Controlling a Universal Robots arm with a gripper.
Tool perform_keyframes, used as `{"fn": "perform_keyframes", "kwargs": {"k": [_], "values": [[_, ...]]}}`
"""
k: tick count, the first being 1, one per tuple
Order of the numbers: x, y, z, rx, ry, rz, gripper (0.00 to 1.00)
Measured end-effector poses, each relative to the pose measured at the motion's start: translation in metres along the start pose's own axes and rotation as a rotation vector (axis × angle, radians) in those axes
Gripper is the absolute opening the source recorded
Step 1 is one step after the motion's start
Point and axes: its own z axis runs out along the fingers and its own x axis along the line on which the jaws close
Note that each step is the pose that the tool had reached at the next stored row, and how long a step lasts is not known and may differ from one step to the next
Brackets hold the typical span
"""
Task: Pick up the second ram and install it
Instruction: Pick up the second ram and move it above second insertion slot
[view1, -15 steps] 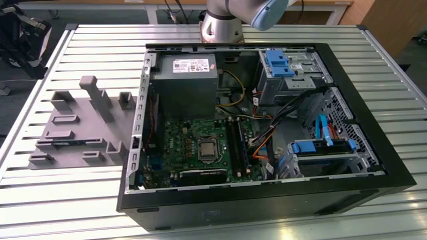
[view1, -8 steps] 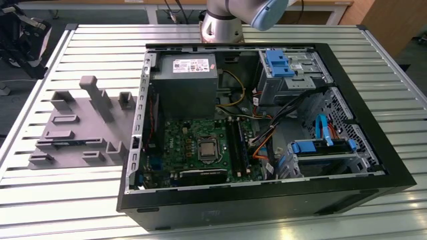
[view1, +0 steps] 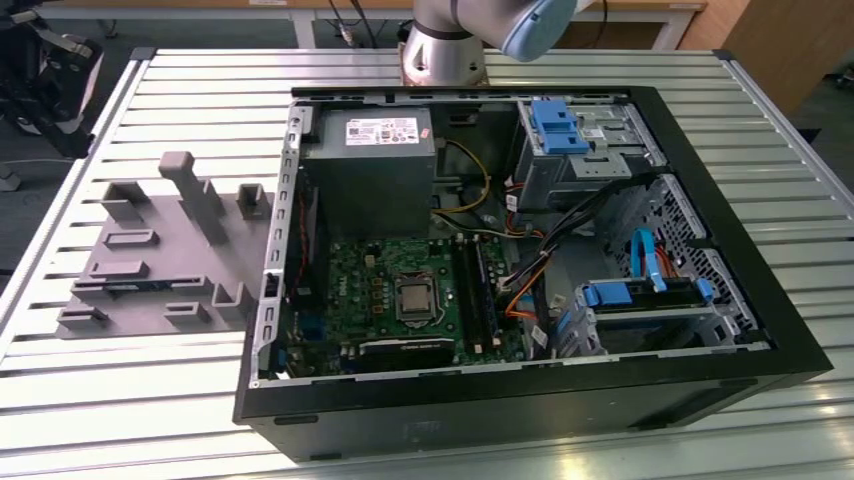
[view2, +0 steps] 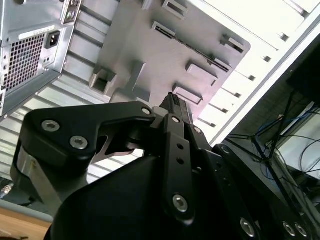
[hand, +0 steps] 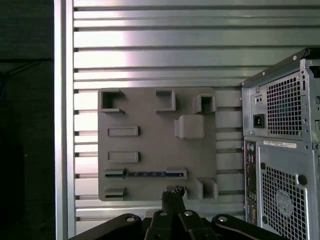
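Ribbed aluminium planks make up the table (view1: 801, 260), on which an open computer case (view1: 534, 420) is laid on its side toward the exterior view's right, and a grey moulded fixture (view1: 160, 260) with upright posts is set just beside it at the exterior view's left. The base of the arm (view1: 454, 45) is seen at the top centre of that view. The second ram (hand: 145, 174) is found on the fixture, not in the case: a thin blue-green stick is seated on edge between two low holders. Its long axis is laid parallel to the nearest fixture edge and is pointed toward the case's rear panel. The gripper (hand: 173, 192) is held well above the fixture, with its fingers pressed together and nothing pinched between them, as is shown in both wrist views. In the first wrist view the stick is seen just beyond the fingertips, toward the fixture's middle, and its length is crossed at right angles by the line of the fingers. The black slot rails (view1: 478, 290) on the motherboard are judged to be where the stick belongs.
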Motion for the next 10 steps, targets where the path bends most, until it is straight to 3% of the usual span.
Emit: {"fn": "perform_keyframes", "kwargs": {"k": [10], "values": [[0.0002, -0.0001, 0.0007, -0.0041, 0.0079, -0.18, 0.11]]}}
